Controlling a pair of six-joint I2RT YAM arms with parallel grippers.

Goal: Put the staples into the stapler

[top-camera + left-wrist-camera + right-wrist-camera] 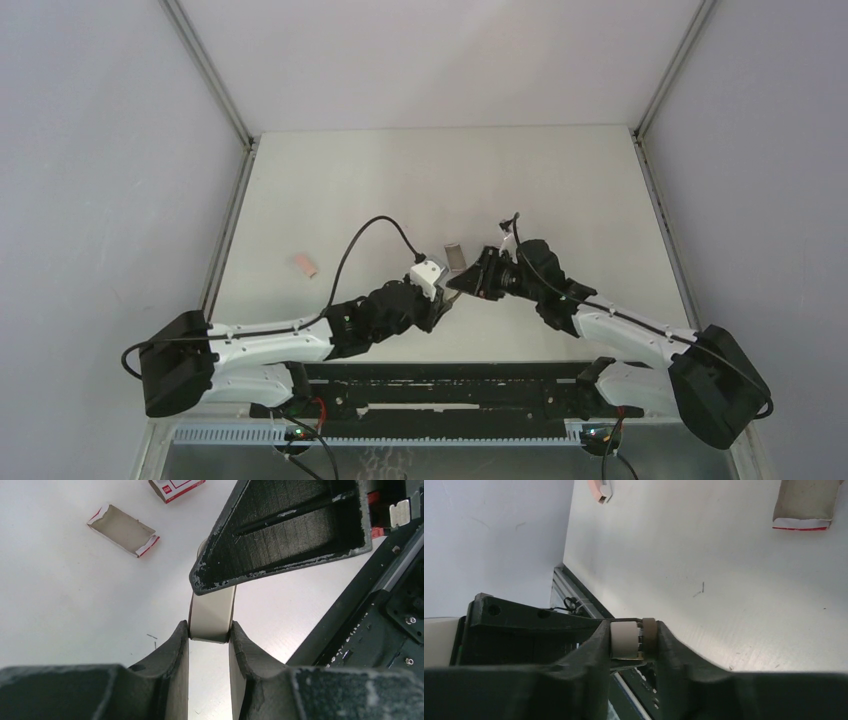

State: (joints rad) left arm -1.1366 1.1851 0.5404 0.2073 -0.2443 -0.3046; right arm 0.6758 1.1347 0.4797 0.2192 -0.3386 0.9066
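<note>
The pink-and-white stapler (306, 265) lies alone on the table at the far left and shows at the top of the right wrist view (600, 490). The open pinkish-grey tray (454, 256) (124, 530) (806, 502) looks empty. The white red-printed box (176, 487) lies just to the right of it. I make out no staple strips. My left gripper (443, 300) (210, 630) and right gripper (468, 283) (633, 628) meet tip to tip. Both are shut on one small tool (212, 612) (629, 640), cream on one side and brown on the other, with metal between.
A few tiny dark slivers (151, 636) lie on the table near the grippers. The black base rail (440, 385) runs along the near edge. Grey walls and metal frame posts (232, 215) bound the table on the left, right and back.
</note>
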